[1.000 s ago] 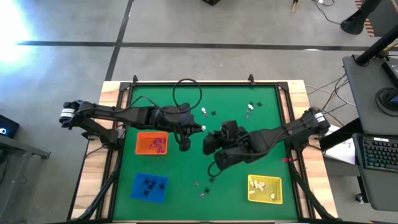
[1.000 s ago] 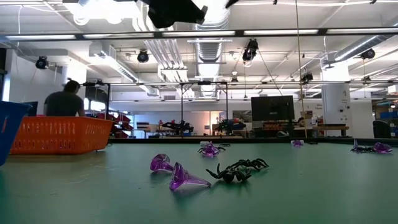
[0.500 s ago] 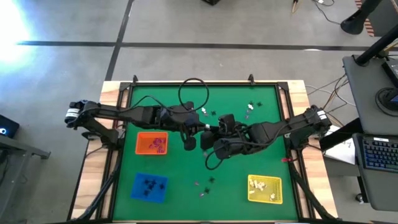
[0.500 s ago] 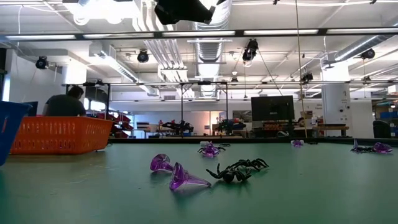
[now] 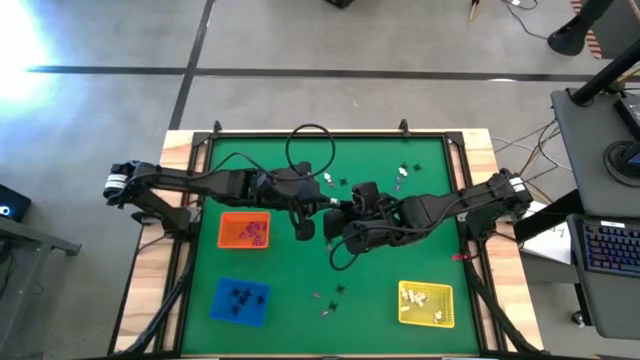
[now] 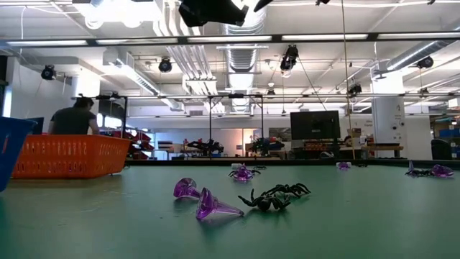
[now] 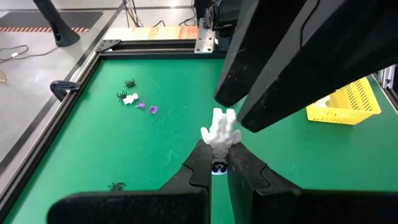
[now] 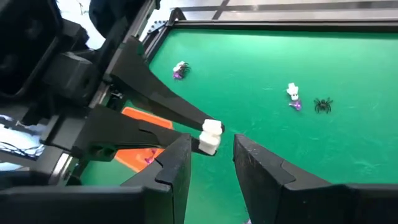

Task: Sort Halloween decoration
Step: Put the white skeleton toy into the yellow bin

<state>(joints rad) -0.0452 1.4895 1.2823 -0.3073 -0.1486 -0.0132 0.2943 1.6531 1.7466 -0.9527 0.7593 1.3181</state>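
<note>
My left hand (image 7: 216, 163) was pinched shut on a small white trinket (image 7: 220, 127), held above the middle of the green worktop (image 5: 370, 305), and my right hand (image 8: 210, 155) had its fingers (image 8: 176, 163) apart on either side of that same trinket (image 8: 210, 135), not touching it as far as I could see. From above, the two hands met near the worktop's centre, the left hand (image 5: 327, 207) reaching in from the left and the right hand (image 5: 345, 213) from the right. Nearest the front edge sat the blue tray (image 5: 240, 301) with black trinkets in it on the left and the yellow tray (image 5: 426, 304) with white ones on the right, and between them on the bare cloth lay two purple pieces (image 6: 203, 200) just beside a black spider (image 6: 274, 196). Farther in, the orange tray (image 5: 244, 231) held pinkish pieces under my left arm. Beyond the hands, toward the far edge, a white piece and a black spider (image 5: 343, 183) lay close together, and a small cluster of white and purple bits (image 5: 402, 174) lay to their right. In the low view another purple piece (image 6: 243, 173) showed farther back, and a person (image 6: 72, 119) sat in the room behind the worktop.
</note>
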